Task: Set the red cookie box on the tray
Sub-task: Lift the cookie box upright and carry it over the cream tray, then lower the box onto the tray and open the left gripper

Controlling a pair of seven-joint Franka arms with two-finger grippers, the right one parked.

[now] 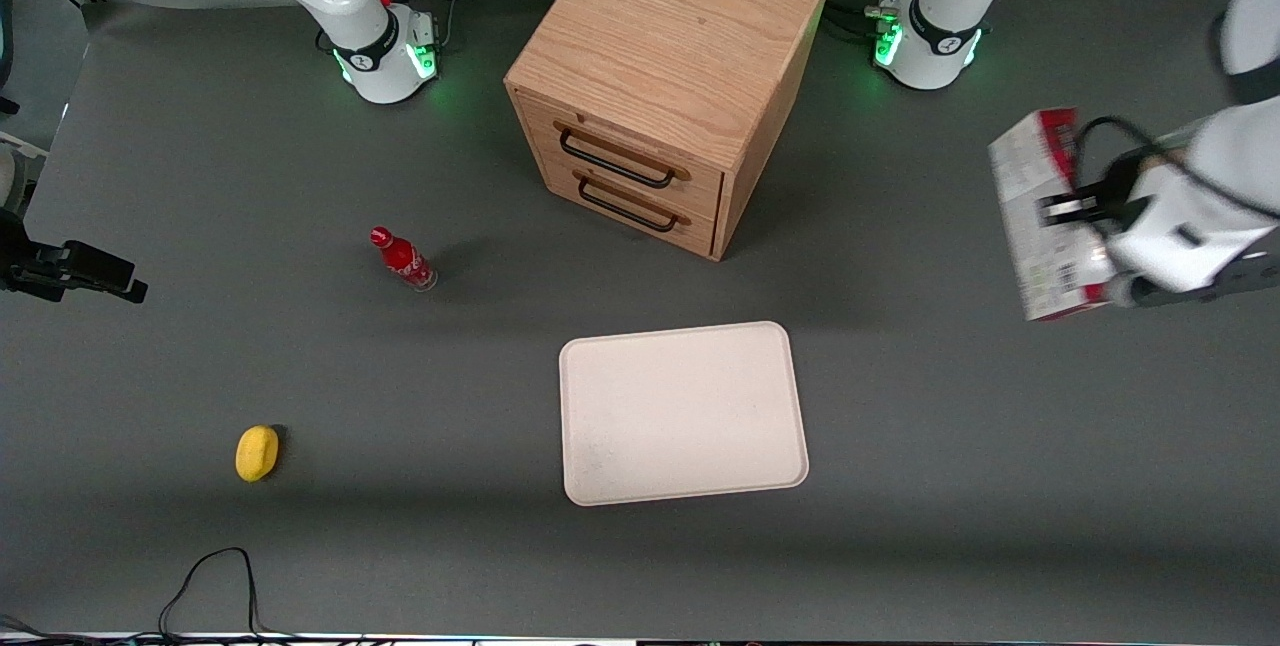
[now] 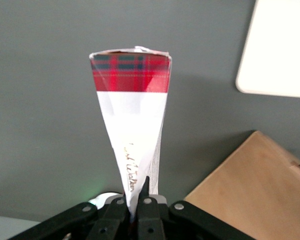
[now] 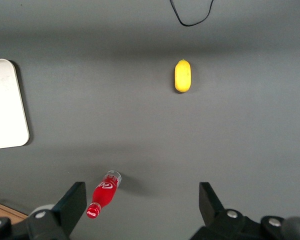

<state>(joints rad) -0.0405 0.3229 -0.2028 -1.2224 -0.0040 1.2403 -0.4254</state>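
Front view, right edge: claw (image 1: 1075, 209) grips the long red-and-white cookie carton (image 1: 1040, 216) aloft; carrying to the empty cream-white rectangular tray (image 1: 683, 413), lower centre, remains.

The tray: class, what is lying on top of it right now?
Nothing shows on the tray; its whole surface is visible. The red cookie box is held by the tool, toward the working arm's end.

Gripper (image 1: 1075, 211) aloft; cabinet (image 1: 665, 76) flanks bare tray (image 1: 683, 413).
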